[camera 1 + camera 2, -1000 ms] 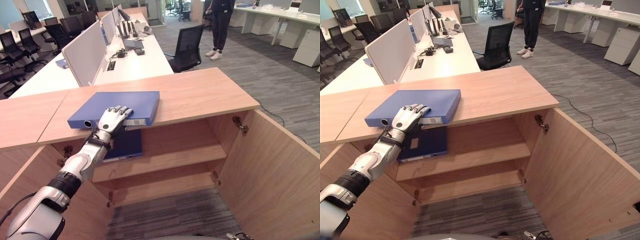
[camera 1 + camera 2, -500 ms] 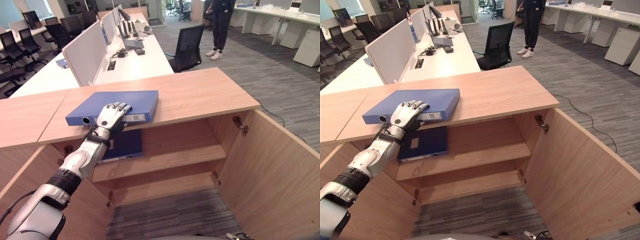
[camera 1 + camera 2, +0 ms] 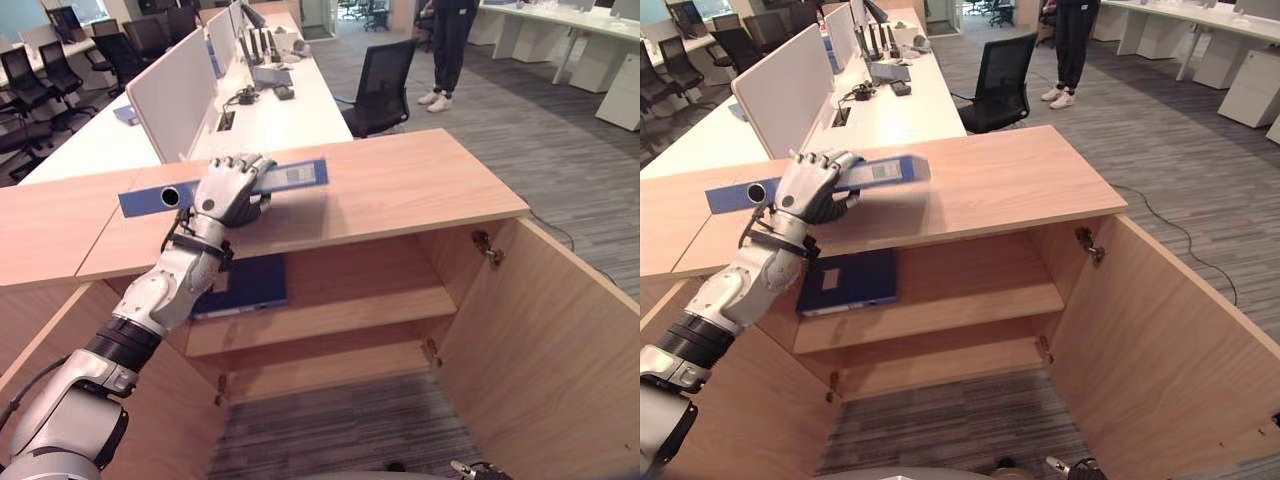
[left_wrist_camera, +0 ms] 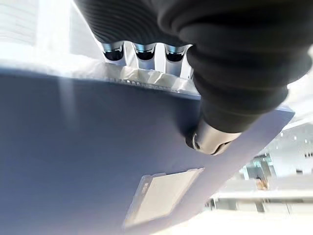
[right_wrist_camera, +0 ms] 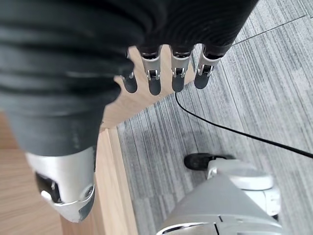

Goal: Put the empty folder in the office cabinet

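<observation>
The right robot hand (image 5: 161, 81) hangs low beside the open cabinet door (image 3: 560, 330), with its fingers loosely straight and nothing in them.

Below the left robot hand (image 3: 232, 190), a second folder (image 3: 245, 287) lies flat on the upper shelf (image 3: 350, 305) of the cabinet (image 3: 400, 290); the lower shelf seems free.

The left robot hand is closed on the blue folder (image 3: 290, 176): fingers over its spine side, thumb under the cover. The folder is raised off the bench (image 3: 400, 185) and held steeply tilted, far edge down, its length running across the hand to both sides.

I judge the folder to be light, since it is empty, and stiff like board, so it will not bend. Its cover looks smooth and may slip in a pinch. The hold is near the middle of the long edge, which seems a good place for balance.

The far cover of the folder is not visible, and the fingertips are hidden behind it in the wrist view. How firm the hold is cannot be told. Beyond the bench stands a person (image 3: 450, 50), cut off at the top.
</observation>
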{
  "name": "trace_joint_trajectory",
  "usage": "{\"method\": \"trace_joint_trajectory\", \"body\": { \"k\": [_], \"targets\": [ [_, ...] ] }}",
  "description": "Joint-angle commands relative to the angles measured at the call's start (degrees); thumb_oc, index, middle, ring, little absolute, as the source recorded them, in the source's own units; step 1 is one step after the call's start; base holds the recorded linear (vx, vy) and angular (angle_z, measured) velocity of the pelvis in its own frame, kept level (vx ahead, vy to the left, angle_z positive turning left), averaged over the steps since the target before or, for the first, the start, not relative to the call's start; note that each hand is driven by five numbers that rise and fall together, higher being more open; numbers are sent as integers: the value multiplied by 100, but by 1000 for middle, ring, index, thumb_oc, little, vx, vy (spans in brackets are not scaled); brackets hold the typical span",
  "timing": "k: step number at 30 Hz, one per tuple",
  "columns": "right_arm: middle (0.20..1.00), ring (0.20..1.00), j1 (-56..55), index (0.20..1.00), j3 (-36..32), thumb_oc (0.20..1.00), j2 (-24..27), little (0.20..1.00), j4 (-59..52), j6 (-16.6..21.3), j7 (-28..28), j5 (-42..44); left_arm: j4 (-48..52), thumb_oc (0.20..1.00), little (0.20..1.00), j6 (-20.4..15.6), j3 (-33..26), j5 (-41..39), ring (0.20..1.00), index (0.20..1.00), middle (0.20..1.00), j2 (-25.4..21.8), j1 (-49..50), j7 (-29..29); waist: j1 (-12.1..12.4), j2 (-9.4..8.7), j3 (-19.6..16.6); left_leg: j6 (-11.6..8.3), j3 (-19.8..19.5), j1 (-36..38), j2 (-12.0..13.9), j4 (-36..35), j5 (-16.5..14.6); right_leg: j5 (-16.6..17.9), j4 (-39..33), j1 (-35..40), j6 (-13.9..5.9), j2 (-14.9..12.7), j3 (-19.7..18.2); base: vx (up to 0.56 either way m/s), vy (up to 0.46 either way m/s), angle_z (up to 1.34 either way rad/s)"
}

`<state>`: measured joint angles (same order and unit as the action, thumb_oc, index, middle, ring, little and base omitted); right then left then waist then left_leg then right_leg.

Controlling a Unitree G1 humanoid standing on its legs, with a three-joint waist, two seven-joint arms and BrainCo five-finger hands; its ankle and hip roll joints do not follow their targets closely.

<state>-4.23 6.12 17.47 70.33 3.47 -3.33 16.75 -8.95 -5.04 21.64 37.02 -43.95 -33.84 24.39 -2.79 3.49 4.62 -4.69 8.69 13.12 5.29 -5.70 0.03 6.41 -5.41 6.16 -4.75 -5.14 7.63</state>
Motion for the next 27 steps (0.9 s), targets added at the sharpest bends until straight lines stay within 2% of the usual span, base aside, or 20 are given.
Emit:
{"method": "trace_joint_trajectory", "body": {
  "k": [1,10,15,17,18,20,21,24,27],
  "targets": [
    [1000,1000,335,1000,39,1000,-21,1000,369,72,16,56,207,200,200,-109,-617,-479,200,200,200,-388,-955,449,-4,-142,-70,-148,-268,-154,-83,70,-220,-880,171,533,-471,-295,115,-22,-16,3],
    [1000,1000,363,1000,29,1000,-39,1000,336,64,91,57,1247,200,200,-560,-1655,-1742,200,200,200,-152,-547,458,80,-128,-70,-153,-294,-243,-100,70,-108,-783,121,480,-441,-290,138,-22,-15,6],
    [1000,1000,375,1000,53,1000,-35,1000,262,63,149,88,1966,200,200,-951,-2232,-2931,200,200,200,117,-125,405,140,-130,-93,-161,-341,-238,-100,70,-163,-836,89,523,-428,-277,154,-16,-17,1],
    [1000,1000,402,1000,42,1000,-36,1000,245,51,165,120,2123,200,200,-1076,-2324,-3332,200,200,200,180,-6,291,167,-130,-76,-153,-346,-285,-107,70,-85,-780,100,487,-411,-270,171,-46,-19,3],
    [1000,1000,417,1000,39,1000,-23,1000,207,37,201,135,2261,200,200,-1255,-2419,-3921,200,200,200,304,199,87,198,-130,-67,-151,-357,-295,-107,70,-75,-781,102,490,-403,-267,188,0,0,0],
    [1000,1000,415,1000,47,1000,-10,1000,192,30,207,140,2333,200,200,-1300,-2459,-4127,200,200,200,332,279,-1,196,-121,-69,-151,-365,-294,-107,70,-75,-780,102,494,-400,-267,193,0,0,0],
    [1000,1000,429,1000,32,1000,-3,1000,161,17,238,166,2481,200,200,-1424,-2510,-4686,200,200,200,468,453,-229,215,-123,-61,-148,-382,-300,-112,70,-73,-779,101,500,-393,-266,201,-16,-12,6],
    [1000,1000,451,1000,41,1000,21,1000,129,-9,269,155,2653,200,200,-1496,-2581,-5407,200,200,200,635,756,-552,250,-120,-53,-143,-413,-308,-118,70,-72,-777,96,499,-381,-266,206,-14,-10,6],
    [1000,1000,483,1000,44,1000,40,1000,140,-33,281,142,2741,200,200,-1487,-2628,-5784,200,200,200,733,985,-755,276,-118,-38,-140,-425,-316,-118,70,-70,-774,91,498,-376,-265,213,-8,-4,4]
  ]
}}
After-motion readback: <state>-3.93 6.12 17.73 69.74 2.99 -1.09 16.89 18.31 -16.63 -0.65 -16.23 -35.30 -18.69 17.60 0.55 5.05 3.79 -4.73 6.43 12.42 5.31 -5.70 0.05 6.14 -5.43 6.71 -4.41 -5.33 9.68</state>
